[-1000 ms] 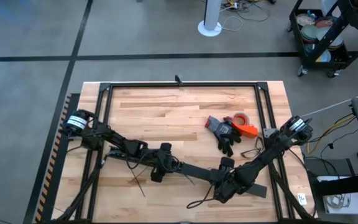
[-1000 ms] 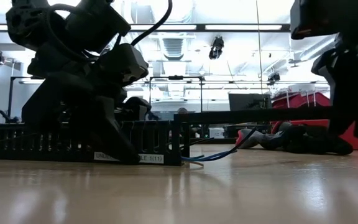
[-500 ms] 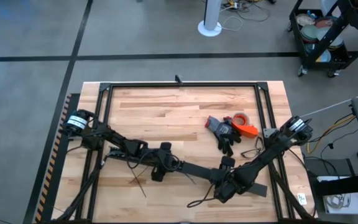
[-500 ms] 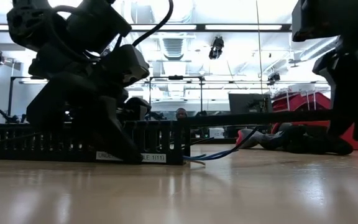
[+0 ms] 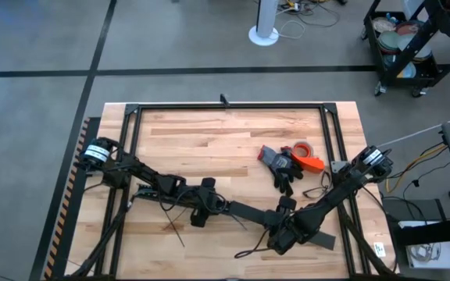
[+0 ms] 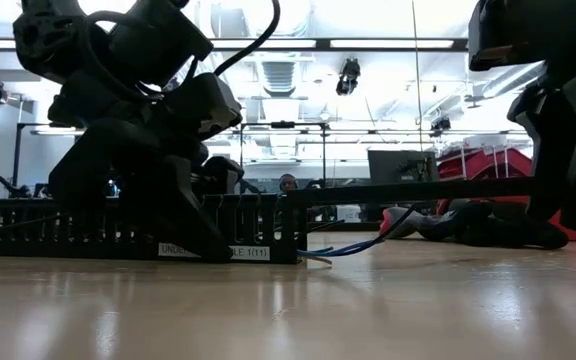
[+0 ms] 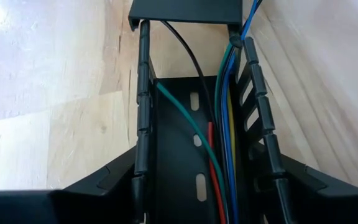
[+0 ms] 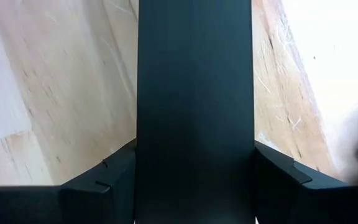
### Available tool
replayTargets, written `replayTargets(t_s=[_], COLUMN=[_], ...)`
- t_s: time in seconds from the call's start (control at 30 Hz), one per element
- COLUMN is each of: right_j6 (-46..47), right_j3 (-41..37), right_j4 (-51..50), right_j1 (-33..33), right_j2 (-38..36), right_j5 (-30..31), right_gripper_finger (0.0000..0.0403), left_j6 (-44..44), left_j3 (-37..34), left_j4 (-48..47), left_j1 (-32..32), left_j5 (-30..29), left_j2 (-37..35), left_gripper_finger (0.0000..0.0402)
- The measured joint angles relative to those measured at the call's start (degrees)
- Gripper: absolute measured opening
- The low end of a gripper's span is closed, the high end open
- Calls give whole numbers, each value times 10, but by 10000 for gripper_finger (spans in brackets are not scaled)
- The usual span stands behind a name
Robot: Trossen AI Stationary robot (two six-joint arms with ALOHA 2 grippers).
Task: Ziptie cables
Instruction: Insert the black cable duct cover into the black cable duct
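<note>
Duct (image 5: 237, 211) slid slightly rightward — bare table (image 5: 209, 140) beyond both jaws.

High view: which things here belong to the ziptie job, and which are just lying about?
In the job:
- cables lying in the black duct
- zipties on the table
- left gripper, jaws on the duct
- right gripper, jaws on the flat black cover

Lying about:
- glove
- red tape roll
- orange object

Coloured cables (image 7: 224, 155) inside black duct (image 7: 179, 149)
</note>
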Motion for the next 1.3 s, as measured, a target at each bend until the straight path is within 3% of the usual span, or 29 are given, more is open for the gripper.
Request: replayTargets(t_s=[0.53, 1.3], right_j6=[-92, -104], right_j3=[0, -1], right_j4=[6, 38], right_j1=[-16, -33], right_j2=[0, 0], right_j5=[-12, -56], right_gripper_finger=[213, 213], left_j6=[13, 9], left_j3=[0, -1], left_j4=[0, 1], left_j1=[0, -1], left_j5=[4, 6], left_j2=[0, 0], left_gripper_finger=[237, 236])
